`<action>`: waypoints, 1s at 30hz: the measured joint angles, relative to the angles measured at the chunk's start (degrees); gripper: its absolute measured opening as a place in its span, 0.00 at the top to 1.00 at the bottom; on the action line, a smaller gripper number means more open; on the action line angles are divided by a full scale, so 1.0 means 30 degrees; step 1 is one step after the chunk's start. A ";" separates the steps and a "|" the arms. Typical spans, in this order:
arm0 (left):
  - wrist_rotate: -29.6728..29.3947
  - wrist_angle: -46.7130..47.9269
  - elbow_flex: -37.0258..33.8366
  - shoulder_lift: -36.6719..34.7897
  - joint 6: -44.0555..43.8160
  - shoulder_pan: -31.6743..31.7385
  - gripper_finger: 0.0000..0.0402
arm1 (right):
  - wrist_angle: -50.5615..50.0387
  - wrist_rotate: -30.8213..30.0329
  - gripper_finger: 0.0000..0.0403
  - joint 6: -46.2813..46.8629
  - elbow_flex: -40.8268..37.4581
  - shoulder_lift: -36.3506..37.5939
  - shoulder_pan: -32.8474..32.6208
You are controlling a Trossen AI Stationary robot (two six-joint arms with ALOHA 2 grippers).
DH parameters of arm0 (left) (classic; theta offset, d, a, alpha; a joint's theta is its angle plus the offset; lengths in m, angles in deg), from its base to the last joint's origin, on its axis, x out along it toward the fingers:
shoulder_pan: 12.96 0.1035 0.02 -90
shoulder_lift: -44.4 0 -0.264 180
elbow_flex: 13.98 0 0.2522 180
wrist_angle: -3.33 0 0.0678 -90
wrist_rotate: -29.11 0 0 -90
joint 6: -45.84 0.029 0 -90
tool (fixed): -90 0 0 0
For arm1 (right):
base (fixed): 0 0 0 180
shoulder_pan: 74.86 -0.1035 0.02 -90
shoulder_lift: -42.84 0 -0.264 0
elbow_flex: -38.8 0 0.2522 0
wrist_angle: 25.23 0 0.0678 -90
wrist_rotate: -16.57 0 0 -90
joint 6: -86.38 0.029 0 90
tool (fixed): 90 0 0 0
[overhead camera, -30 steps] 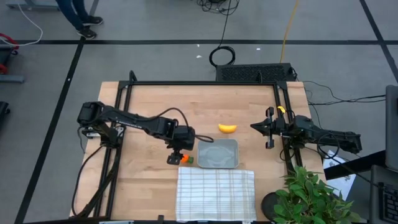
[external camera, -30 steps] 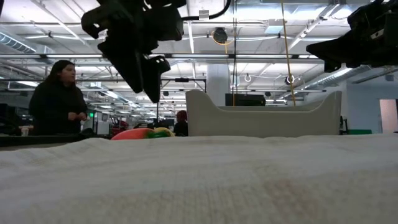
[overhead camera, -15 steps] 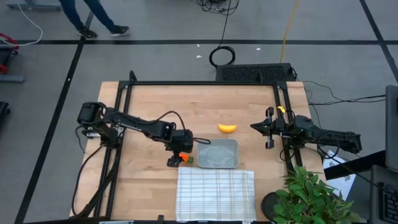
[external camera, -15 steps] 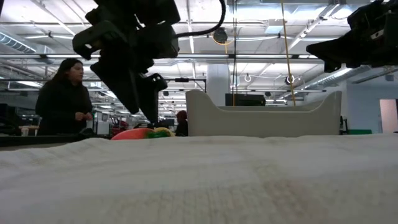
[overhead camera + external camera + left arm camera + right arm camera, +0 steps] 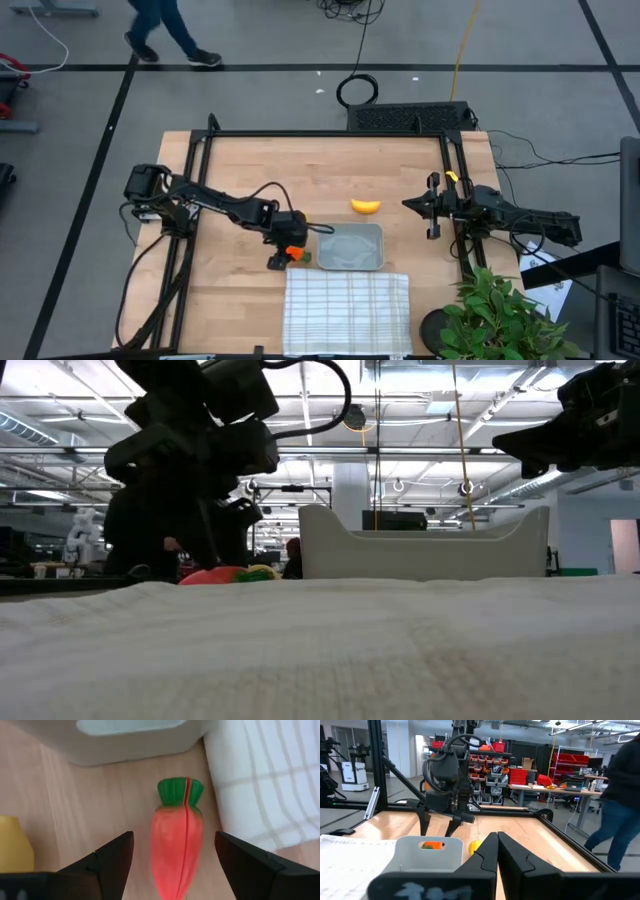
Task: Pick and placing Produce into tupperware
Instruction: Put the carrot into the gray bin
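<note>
Straddling the carrot (image 5: 177, 845) with spread fingers, the left gripper (image 5: 172, 865) has nothing gripped; tub (image 5: 350, 247) empty, all produce outstanding.

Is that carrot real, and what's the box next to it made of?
The carrot looks like smooth, shiny plastic: a moulded seam runs down its middle. The box seems to be opaque grey plastic, since orange shows only through the opening in its wall in the right wrist view.

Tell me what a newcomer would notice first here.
The left gripper hangs open over the orange carrot, a finger on either side, just beside the grey tupperware. A banana lies alone on the wood behind the tupperware. The right gripper waits shut at the table's right side.
</note>
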 joint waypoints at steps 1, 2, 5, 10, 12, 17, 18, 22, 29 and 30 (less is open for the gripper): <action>-0.0002 -0.0048 -0.0092 0.0000 -0.0055 0.0006 0.30 | 0.0000 0.0000 1.00 0.0000 0.0000 -0.0007 0.0000; -0.0002 -0.0070 -0.0167 0.0000 -0.0070 0.0007 0.30 | 0.0000 0.0000 1.00 0.0000 -0.0007 -0.0002 0.0002; -0.0007 -0.0654 -0.0442 0.0000 -0.0049 0.0002 0.30 | -0.0015 0.0000 1.00 0.0175 -0.0020 -0.0007 0.0002; -0.0010 -0.1929 -0.1193 0.0000 0.0021 0.0002 0.30 | -0.0015 0.0005 1.00 0.0492 -0.0022 -0.0001 0.0003; -0.0013 -0.2092 -0.1410 0.0000 0.0028 0.0007 0.30 | -0.0061 0.0000 1.00 0.0495 -0.0022 0.0001 0.0000; -0.0039 -0.2538 -0.1710 0.0000 0.0103 0.0007 0.30 | -0.0068 0.0005 1.00 0.0495 -0.0022 0.0001 0.0002; -0.0046 -0.2519 -0.1725 0.0000 0.0180 0.0001 0.30 | -0.0067 0.0000 1.00 0.0495 -0.0022 -0.0001 0.0004; -0.0131 -0.2553 -0.1729 0.0287 0.0483 0.0005 0.30 | -0.0066 0.0000 1.00 0.0495 -0.0022 0.0000 0.0007; -0.0126 -0.2776 -0.1646 0.1196 0.0599 0.0011 0.30 | -0.0102 0.0000 1.00 0.0503 -0.0022 -0.0016 0.0000; -0.0126 -0.2797 -0.1654 0.1282 0.0606 0.0007 0.30 | -0.0115 -0.0001 1.00 0.0503 -0.0022 -0.0030 0.0000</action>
